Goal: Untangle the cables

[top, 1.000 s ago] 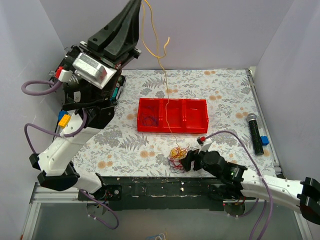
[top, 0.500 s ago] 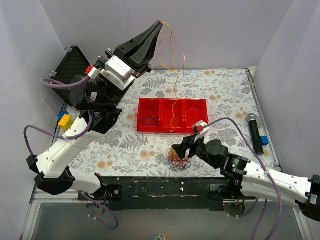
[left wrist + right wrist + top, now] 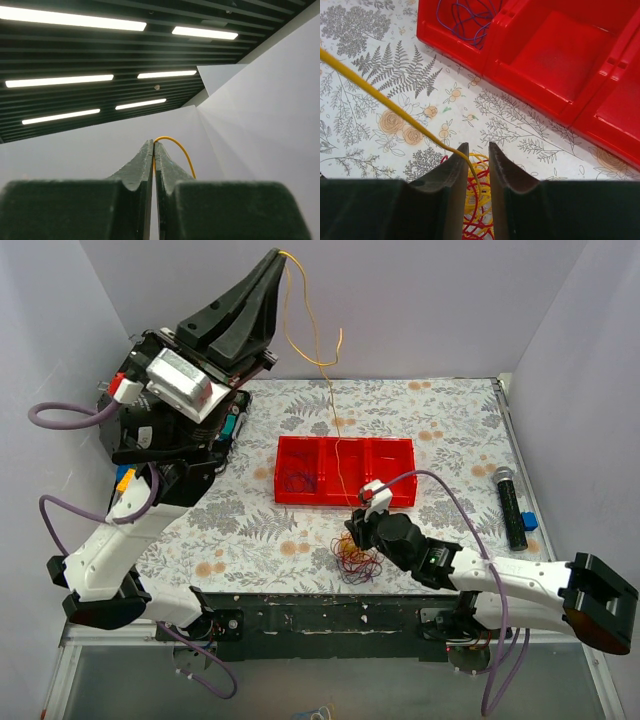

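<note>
Left jaws pinching yellow strand [image 3: 370, 88] high up; my right jaws, slightly spread, straddle it over the bunch [image 3: 356, 560] at tray's [image 3: 310, 500] 6 o'clock.

Left arm [image 3: 120, 535], right arm [image 3: 520, 580]: white links, black joints, lilac cables [image 3: 418, 473]. Left gripper [image 3: 281, 255]: 2 black tapered fingers [image 3: 250, 300].

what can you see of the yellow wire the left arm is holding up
The yellow wire is one thin, glossy yellow-orange strand. It is pinched some way from its end in the shut left gripper, raised high, the free end hanging down in a long hooked tail. It hangs in loose kinks, passes over the red tray in the top view, and runs down between the parted fingers of the right gripper into the tangled bunch of red and yellow strands.
</note>
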Motion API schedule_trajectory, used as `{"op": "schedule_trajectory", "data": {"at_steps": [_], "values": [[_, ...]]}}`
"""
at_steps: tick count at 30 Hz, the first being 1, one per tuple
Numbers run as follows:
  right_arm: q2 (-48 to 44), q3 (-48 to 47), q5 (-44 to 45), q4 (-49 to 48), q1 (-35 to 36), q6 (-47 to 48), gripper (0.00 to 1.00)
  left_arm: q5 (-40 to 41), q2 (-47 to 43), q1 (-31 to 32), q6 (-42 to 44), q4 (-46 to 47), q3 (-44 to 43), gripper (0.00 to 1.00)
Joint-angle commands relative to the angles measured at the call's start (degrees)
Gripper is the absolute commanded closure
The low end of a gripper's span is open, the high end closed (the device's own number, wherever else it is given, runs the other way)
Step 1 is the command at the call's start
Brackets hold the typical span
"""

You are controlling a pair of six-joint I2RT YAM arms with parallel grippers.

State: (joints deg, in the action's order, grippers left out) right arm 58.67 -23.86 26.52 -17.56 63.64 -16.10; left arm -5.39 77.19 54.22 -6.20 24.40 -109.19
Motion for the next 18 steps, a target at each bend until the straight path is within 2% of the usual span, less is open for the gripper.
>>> {"op": "schedule_trajectory", "data": {"at_steps": [1,4,11,18], "values": [[4.07,0.30,-1.73,-6.43,0.17,-3.23,0.76,-0.41,-0.63,0.28,3.03,0.73,-3.84,1.00],[6.71,1.53,-4.10,-6.52,0.17,-5.78,0.77,-0.50,-0.81,0.28,4.70,1.35,-5.07,1.00],[8.82,7.68,-7.80,-9.33,0.26,-11.41,0.68,-1.73,1.21,0.28,10.76,3.54,-11.56,1.00],[8.65,12.42,-6.31,-9.07,2.01,-15.36,0.50,-3.31,7.70,0.28,20.85,13.82,-22.63,1.00]]}}
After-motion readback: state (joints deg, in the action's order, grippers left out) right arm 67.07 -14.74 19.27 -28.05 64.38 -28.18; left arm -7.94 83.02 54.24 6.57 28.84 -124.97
